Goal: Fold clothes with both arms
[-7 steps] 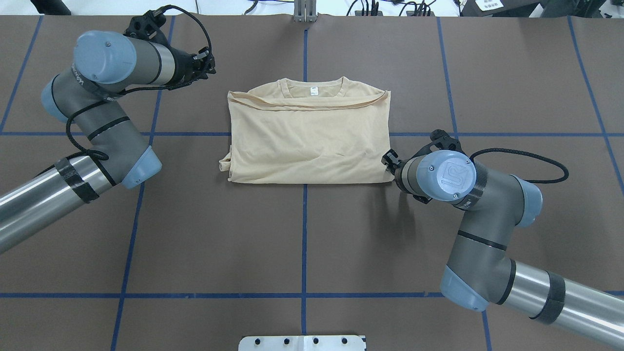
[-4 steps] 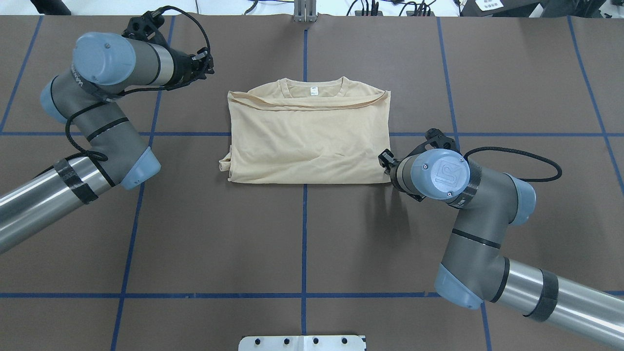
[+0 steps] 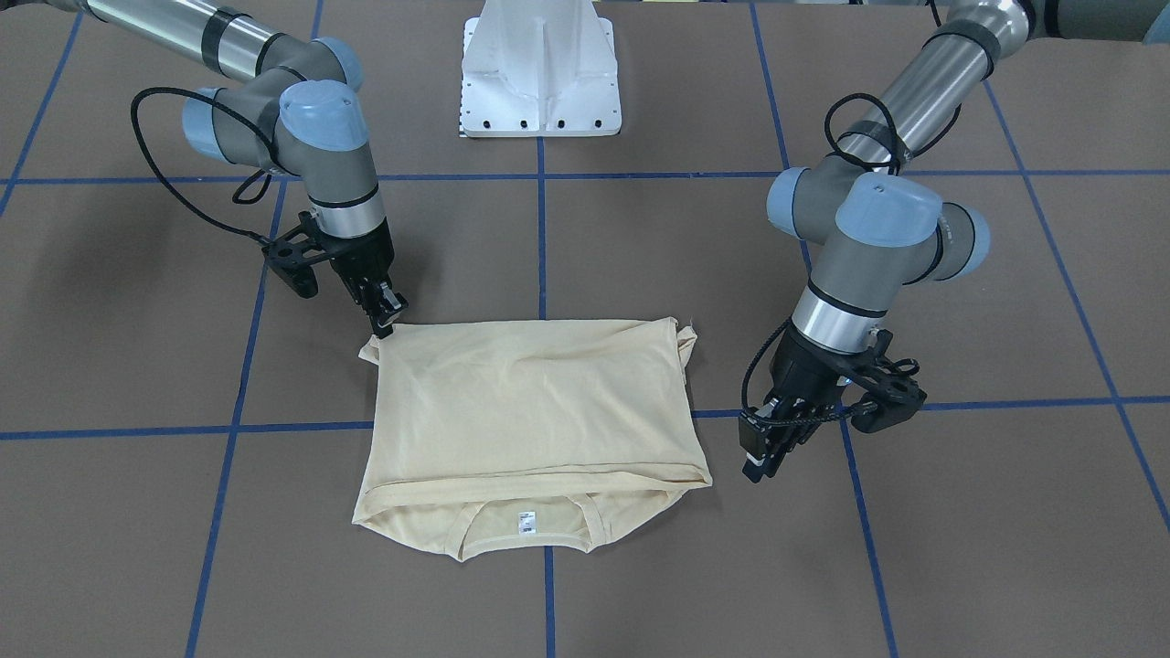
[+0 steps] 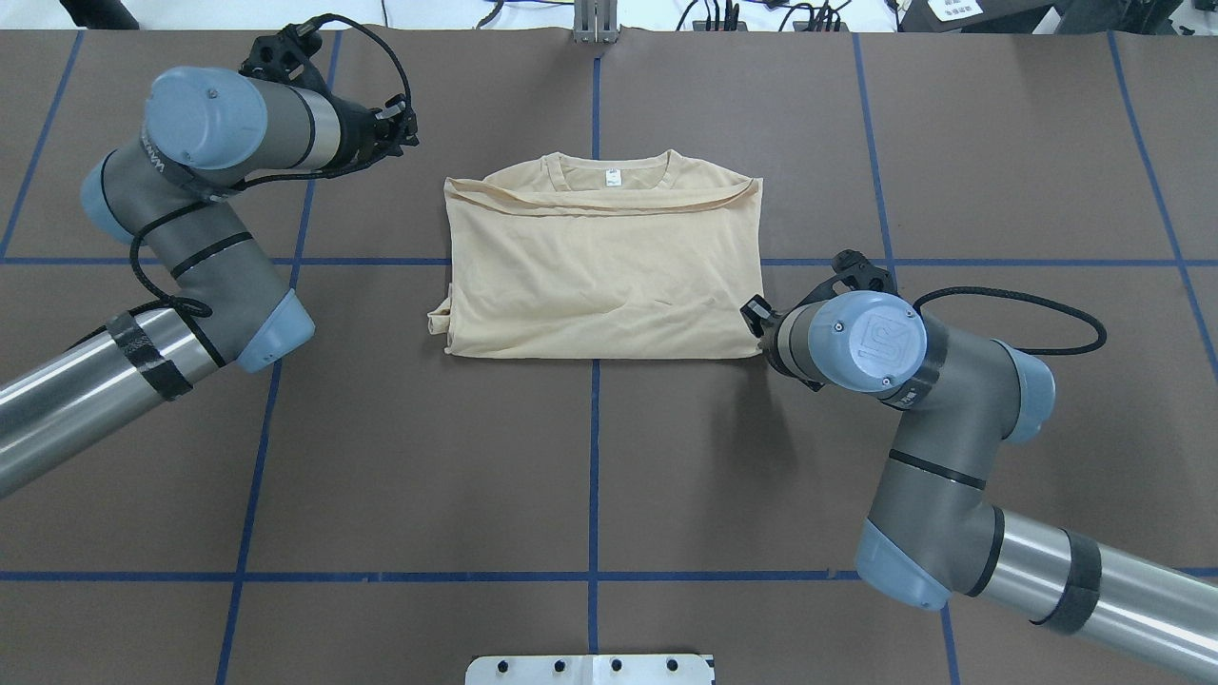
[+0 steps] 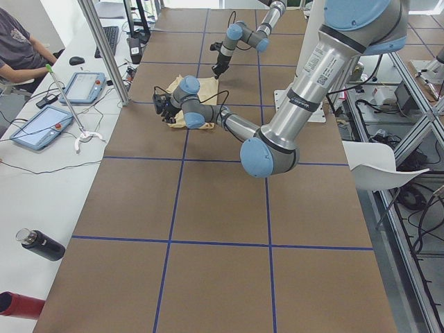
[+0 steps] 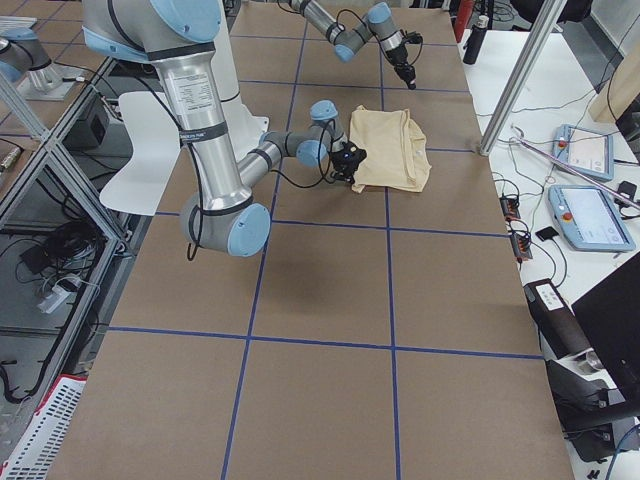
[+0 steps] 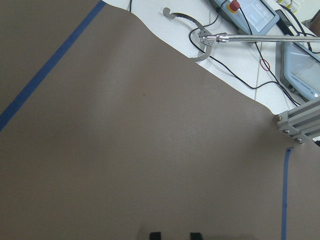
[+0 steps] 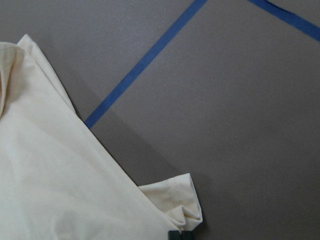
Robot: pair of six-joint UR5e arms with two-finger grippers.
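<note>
We see the cream shirt (image 4: 599, 276) lying folded into a broad rectangle on the brown desk (image 4: 428, 457), across the blue tape line (image 4: 593, 457) that runs down the middle. Its collar end points away from the robot, and the white neck label (image 3: 526, 523) shows inside the neckline. The upper layer stops just short of the collar. A small bunch of fabric (image 4: 438, 322) sticks out at the near corner on the robot's left.

The right pincer (image 3: 388, 315) is down at the near corner of the shirt on the robot's right. In the right wrist view its fingertips (image 8: 174, 235) stand almost together on the crumpled tip of that corner, so we read it as pinched narrow on the shirt. The corner rises a little towards it.

The left pincer (image 3: 757, 461) hangs just beside the far corner on the robot's left, clear of the cloth. In the left wrist view its fingertips (image 7: 155, 235) stand apart with only bare desk beyond them.
</note>
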